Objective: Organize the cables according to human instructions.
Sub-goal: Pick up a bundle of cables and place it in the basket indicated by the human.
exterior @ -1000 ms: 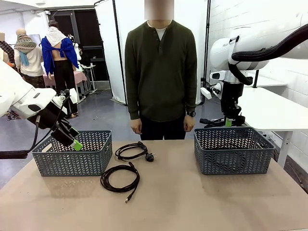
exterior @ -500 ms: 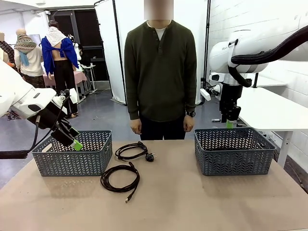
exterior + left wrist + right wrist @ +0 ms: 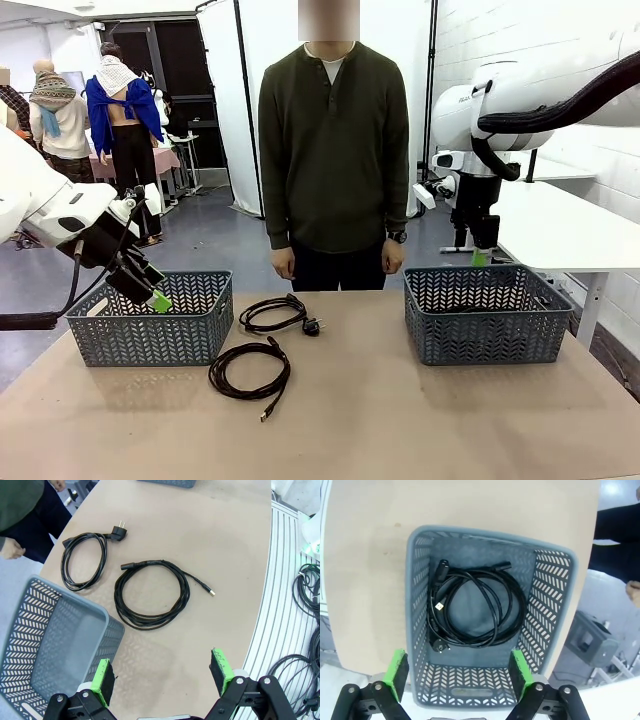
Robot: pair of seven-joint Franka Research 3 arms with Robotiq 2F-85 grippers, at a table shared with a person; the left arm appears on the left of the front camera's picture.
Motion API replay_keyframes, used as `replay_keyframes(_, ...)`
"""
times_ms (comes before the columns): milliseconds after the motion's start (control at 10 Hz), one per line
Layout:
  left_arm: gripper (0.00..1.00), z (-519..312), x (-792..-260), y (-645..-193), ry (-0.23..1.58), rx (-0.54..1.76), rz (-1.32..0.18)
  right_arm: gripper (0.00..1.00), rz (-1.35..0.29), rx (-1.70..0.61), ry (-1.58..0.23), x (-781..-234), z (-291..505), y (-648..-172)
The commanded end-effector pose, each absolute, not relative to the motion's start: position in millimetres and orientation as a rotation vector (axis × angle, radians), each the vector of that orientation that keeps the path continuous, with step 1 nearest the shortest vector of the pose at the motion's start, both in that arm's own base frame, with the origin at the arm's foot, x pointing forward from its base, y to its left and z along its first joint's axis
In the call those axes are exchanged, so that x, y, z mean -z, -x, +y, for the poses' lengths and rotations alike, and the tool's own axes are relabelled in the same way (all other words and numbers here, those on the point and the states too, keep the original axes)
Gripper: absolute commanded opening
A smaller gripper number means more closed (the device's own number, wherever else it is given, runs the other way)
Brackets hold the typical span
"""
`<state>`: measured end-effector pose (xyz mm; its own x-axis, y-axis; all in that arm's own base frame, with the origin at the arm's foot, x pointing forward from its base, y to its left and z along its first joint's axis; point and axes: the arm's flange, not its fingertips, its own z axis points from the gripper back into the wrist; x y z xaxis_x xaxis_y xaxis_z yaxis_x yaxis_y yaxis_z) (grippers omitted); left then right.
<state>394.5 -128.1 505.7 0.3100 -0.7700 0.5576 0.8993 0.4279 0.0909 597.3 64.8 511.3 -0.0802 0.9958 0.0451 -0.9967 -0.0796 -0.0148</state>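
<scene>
Two coiled black cables lie on the tan table (image 3: 400, 420). The far cable (image 3: 244, 318) (image 3: 104, 555) has a wall plug; the near, larger cable (image 3: 215, 375) (image 3: 116, 594) ends in a small flat plug. More black cable (image 3: 470, 642) lies coiled on the floor of the right basket (image 3: 485, 312) (image 3: 490, 532). My right gripper (image 3: 478, 258) (image 3: 457, 675) hangs open straight above that basket, holding nothing. Over the front corner of the left basket (image 3: 150, 320) (image 3: 55, 635), my left gripper (image 3: 155, 298) (image 3: 162, 677) is open too. The human (image 3: 333, 150) stands at the far edge, both hands hanging down.
Both grey lattice baskets stand on the far half of the table, left and right. A white table (image 3: 560, 230) is behind the right basket. Loose cables (image 3: 305, 630) lie on the floor past the table's edge. The near edge of the table is bare.
My right gripper has opened above the right basket, letting go of a cable. The left arm, the two table cables and the person have not moved.
</scene>
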Motion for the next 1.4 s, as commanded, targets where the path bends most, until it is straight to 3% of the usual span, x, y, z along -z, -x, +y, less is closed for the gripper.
replay_keyframes(0,1.00,-124.5,-505.1,-397.5,0.277,1.134,-0.588,1.00,-0.030,-1.653,-0.022,-513.6,70.6,-600.0)
replay_keyframes(800,1.00,-124.5,-505.1,-397.5,0.277,1.134,-0.588,1.00,-0.043,-1.639,-0.025,-514.0,71.8,-597.0)
replay_keyframes(1300,1.00,-124.5,-505.1,-397.5,0.277,1.134,-0.588,1.00,-0.143,-1.413,-0.144,-531.4,130.8,-556.4)
